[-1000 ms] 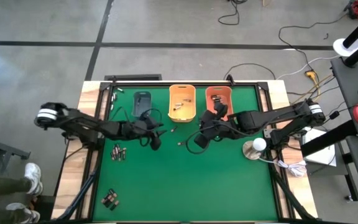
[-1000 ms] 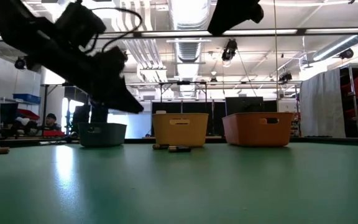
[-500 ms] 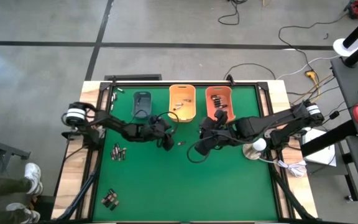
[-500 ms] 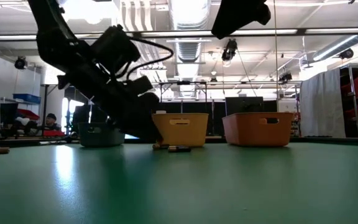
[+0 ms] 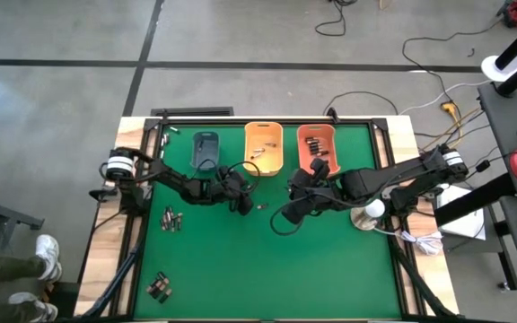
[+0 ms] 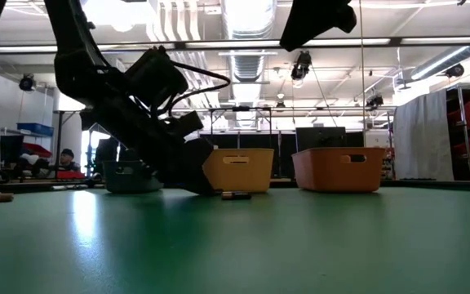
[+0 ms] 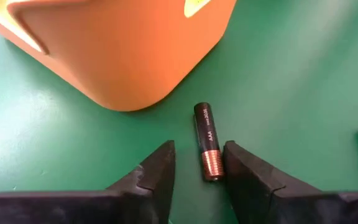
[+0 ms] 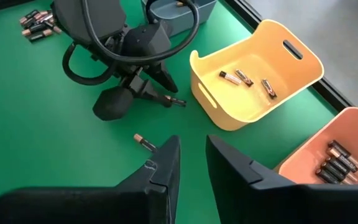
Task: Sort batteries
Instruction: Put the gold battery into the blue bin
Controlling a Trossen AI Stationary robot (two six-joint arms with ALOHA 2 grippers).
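A dark battery with a copper end [image 7: 207,142] lies on the green table by the near corner of the yellow bin [image 7: 123,50]. My left gripper [image 7: 197,168] is low over the table and open. Its fingertips stand on either side of the battery's copper end, and I cannot tell whether either one touches it. From the right wrist view the same battery [image 8: 178,102] shows in front of my left gripper [image 8: 165,98]. My right gripper [image 8: 192,155] hangs high above the table with a narrow gap and nothing in it. A second loose battery [image 8: 145,142] lies below it.
The grey-blue bin [image 5: 205,149], the yellow bin [image 5: 263,148] and the orange bin [image 5: 316,148] stand in a row at the far edge, and the last two hold batteries. Battery heaps lie at the left [image 5: 171,218] and near left [image 5: 159,286]. A white round thing [image 5: 366,213] sits at the right.
My left gripper has come down to the table and gone toward the right edge, up to the yellow bin's near corner, where it stands over the battery.
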